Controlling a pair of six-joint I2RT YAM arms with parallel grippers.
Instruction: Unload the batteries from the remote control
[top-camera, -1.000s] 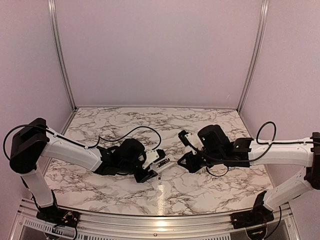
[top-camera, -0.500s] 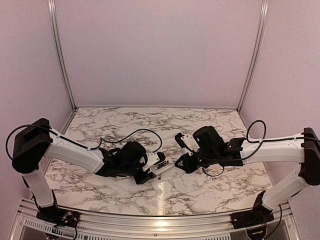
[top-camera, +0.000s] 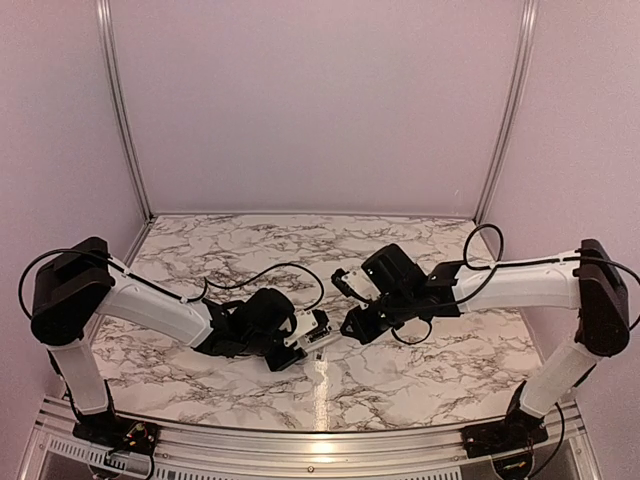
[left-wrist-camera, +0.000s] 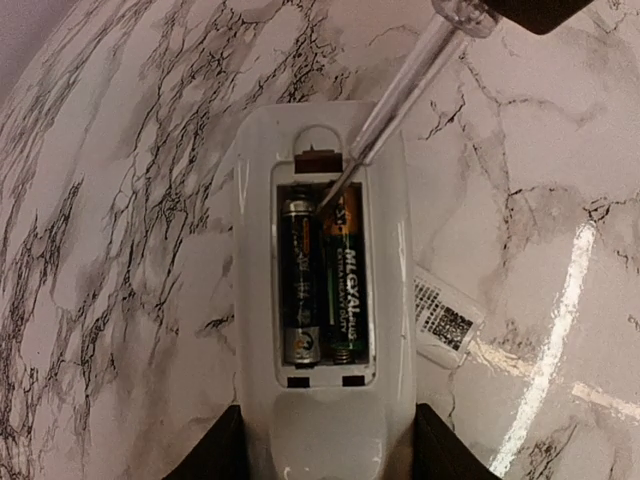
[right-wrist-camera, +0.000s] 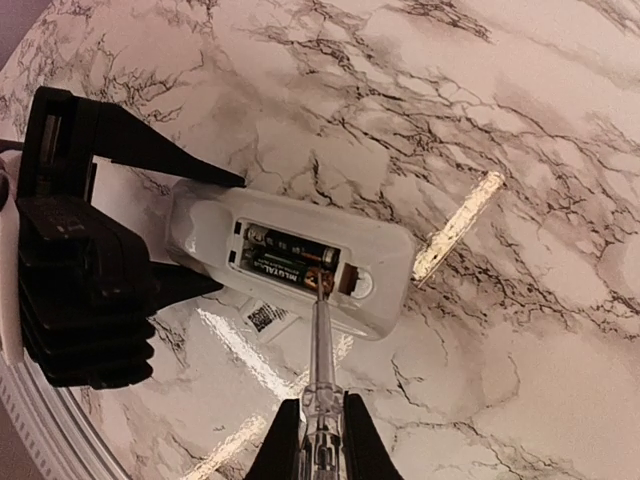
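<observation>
My left gripper (left-wrist-camera: 320, 455) is shut on the white remote control (left-wrist-camera: 320, 300), holding it by its near end, open compartment up. Two dark batteries (left-wrist-camera: 322, 275) lie side by side in the compartment. My right gripper (right-wrist-camera: 312, 440) is shut on a clear-handled grey screwdriver (right-wrist-camera: 320, 350). Its tip touches the far end of the green-labelled battery (right-wrist-camera: 290, 272). In the top view the left gripper (top-camera: 305, 335) and right gripper (top-camera: 358, 325) meet at the table's middle front, with the remote (top-camera: 316, 331) between them.
The white cover piece with a QR label (left-wrist-camera: 447, 320) lies on the marble table beside the remote, also in the right wrist view (right-wrist-camera: 268, 315). Purple walls enclose the table on three sides. A bright light reflection streaks the marble (right-wrist-camera: 458, 225).
My right arm has moved left toward the remote, bringing the screwdriver tip into the battery compartment. The left gripper with the remote has shifted slightly down and left.
</observation>
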